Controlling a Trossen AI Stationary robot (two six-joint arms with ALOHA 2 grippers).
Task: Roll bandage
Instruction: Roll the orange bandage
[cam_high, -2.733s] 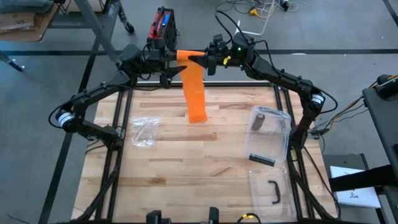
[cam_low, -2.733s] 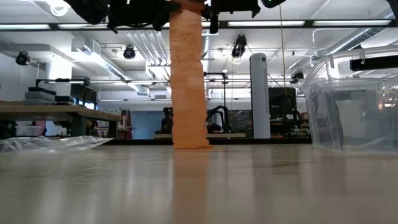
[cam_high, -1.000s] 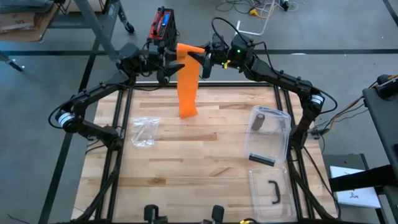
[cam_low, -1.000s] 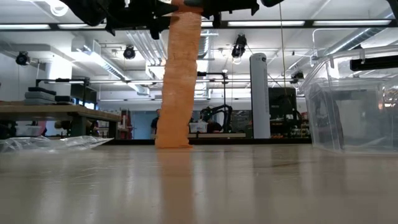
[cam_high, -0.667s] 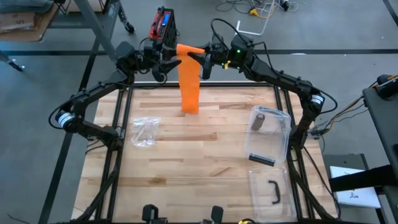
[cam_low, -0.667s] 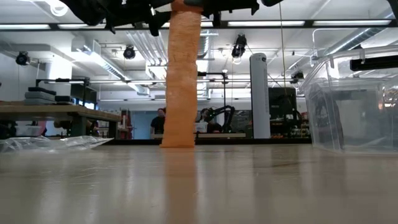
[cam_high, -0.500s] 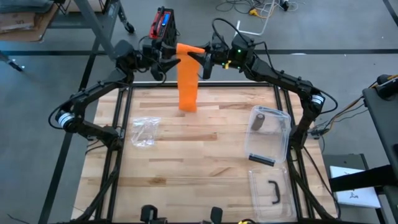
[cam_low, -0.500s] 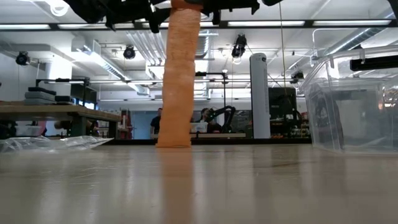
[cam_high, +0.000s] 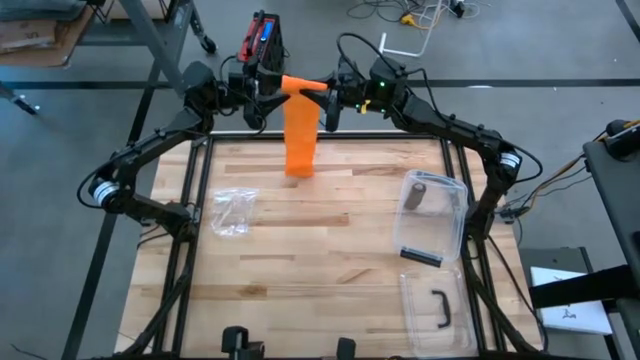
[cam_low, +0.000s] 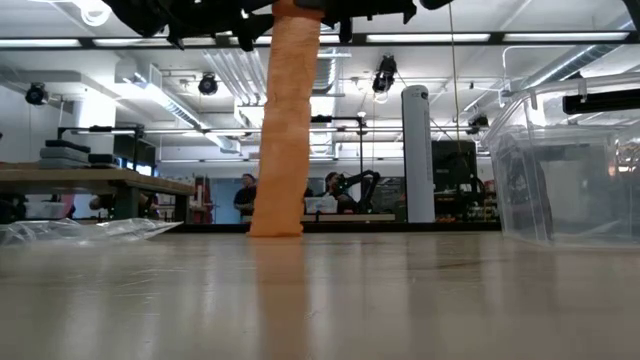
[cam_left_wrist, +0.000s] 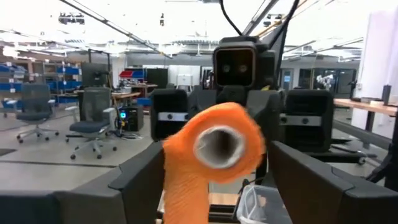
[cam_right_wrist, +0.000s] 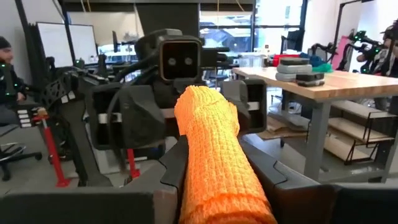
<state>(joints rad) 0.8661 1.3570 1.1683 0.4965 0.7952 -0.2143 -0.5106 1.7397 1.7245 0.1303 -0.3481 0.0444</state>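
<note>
Right gripper (cam_high: 318, 96) clamps one end of the orange bandage roll (cam_high: 300, 85), held high over the far edge of the table (cam_high: 330, 260); in the right wrist view the roll (cam_right_wrist: 214, 162) sits between this arm's own fingers, which are narrow and closed on it

Left gripper (cam_high: 262, 88) faces it from the other side, fingers spread wide on either side of the roll's open end (cam_left_wrist: 217, 144), not gripping. Left wrist view looks straight at the hollow core

Loose tail of bandage (cam_high: 299, 140) hangs straight down from the roll; low view shows the strip (cam_low: 280, 130) reaching the tabletop, lower end touching or just about touching the wood. Long stretch not yet wound

Judgement on progress: partly done. Roll has a visible thickness, so some winding is in place, but the hanging length looks like the larger share. Left to do: left gripper takes hold again, roll is turned, tail drawn up until none hangs

Nearer on the table: clear plastic bag (cam_high: 231, 211) on the left side, clear box (cam_high: 432, 215) on the right with a dark cylinder inside, its lid (cam_high: 432, 305) nearer the front. All well apart from the bandage

Beyond the table, people (cam_low: 245, 195) in the room behind, too small to describe
</note>
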